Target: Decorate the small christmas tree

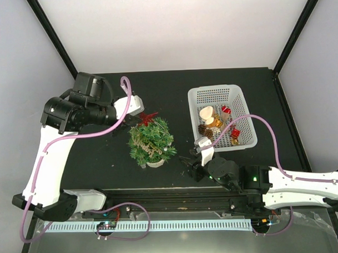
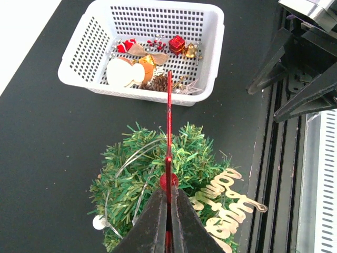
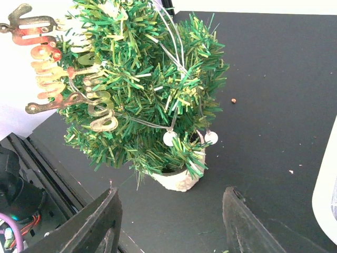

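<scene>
The small christmas tree (image 1: pixel 152 141) stands on the black table on its pale round base (image 3: pixel 179 178). A gold script ornament (image 2: pixel 227 206) and a thin silver wire with white discs (image 3: pixel 170 138) hang on it. My left gripper (image 2: pixel 168 192) is just above the tree's top, shut on a flat red ornament (image 2: pixel 169 121) seen edge-on, which shows as a red shape (image 1: pixel 148 117) from above. Near the tree's right side, my right gripper (image 3: pixel 171 221) is well above the table. It is open with nothing between its fingers and points at the base.
A white mesh basket (image 1: pixel 237 96) right of the tree holds several ornaments: a pale round piece (image 2: pixel 120 73), a pine cone (image 2: pixel 159 83), a red gift box (image 2: pixel 177 44). A black rail (image 1: pixel 177 195) runs along the near edge.
</scene>
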Robot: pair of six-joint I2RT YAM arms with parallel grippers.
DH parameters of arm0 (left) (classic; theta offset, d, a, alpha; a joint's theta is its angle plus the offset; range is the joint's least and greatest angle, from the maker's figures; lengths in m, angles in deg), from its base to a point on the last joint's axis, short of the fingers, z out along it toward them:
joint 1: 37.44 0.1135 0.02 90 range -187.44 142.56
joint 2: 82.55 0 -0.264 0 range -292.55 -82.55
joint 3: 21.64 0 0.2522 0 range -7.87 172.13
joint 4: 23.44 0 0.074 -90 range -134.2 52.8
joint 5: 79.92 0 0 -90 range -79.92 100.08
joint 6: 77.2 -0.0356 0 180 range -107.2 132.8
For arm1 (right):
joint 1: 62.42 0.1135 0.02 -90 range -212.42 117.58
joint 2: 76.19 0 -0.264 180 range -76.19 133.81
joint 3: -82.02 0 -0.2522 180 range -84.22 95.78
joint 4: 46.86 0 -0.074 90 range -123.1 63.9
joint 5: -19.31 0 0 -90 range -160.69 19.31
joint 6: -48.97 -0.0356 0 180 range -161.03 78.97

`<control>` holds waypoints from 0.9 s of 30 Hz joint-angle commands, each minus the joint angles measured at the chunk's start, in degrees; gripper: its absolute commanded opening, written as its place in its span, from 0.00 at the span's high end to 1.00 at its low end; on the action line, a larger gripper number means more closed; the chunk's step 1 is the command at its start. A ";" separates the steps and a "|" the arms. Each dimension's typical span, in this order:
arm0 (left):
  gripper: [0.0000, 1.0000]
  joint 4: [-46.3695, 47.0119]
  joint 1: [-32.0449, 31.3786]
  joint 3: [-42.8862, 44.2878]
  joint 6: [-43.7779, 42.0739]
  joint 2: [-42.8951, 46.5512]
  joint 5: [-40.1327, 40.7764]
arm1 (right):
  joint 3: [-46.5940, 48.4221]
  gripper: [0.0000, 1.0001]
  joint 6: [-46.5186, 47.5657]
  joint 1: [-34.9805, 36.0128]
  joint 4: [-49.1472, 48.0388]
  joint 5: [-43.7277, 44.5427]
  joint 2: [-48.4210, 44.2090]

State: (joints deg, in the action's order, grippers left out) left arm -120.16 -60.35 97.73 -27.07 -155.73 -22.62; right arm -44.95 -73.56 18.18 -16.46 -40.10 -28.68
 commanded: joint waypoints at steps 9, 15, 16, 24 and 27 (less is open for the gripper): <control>0.98 2.00 -0.81 -1.22 0.25 -0.84 1.67 | -0.95 0.46 -1.66 0.18 -1.29 -0.07 0.46; 0.99 1.61 -0.81 0.76 0.48 -0.55 1.45 | -0.92 0.46 -1.66 0.19 -1.69 -0.27 0.75; 0.98 1.48 -0.81 1.15 0.54 -0.55 1.40 | -0.94 0.46 -1.66 0.18 -1.70 -0.27 0.75; 0.98 1.51 -0.81 1.37 0.94 2.07 2.44 | -1.02 0.46 -1.87 0.17 -1.61 -0.49 0.82; 0.98 1.48 -0.81 1.36 0.94 2.30 2.65 | -0.95 0.46 -1.93 0.17 -1.68 -0.74 0.99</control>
State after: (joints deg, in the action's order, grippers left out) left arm -119.22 -60.83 97.09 -27.01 -154.27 -20.77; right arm -45.48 -74.59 18.18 -16.81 -41.02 -27.74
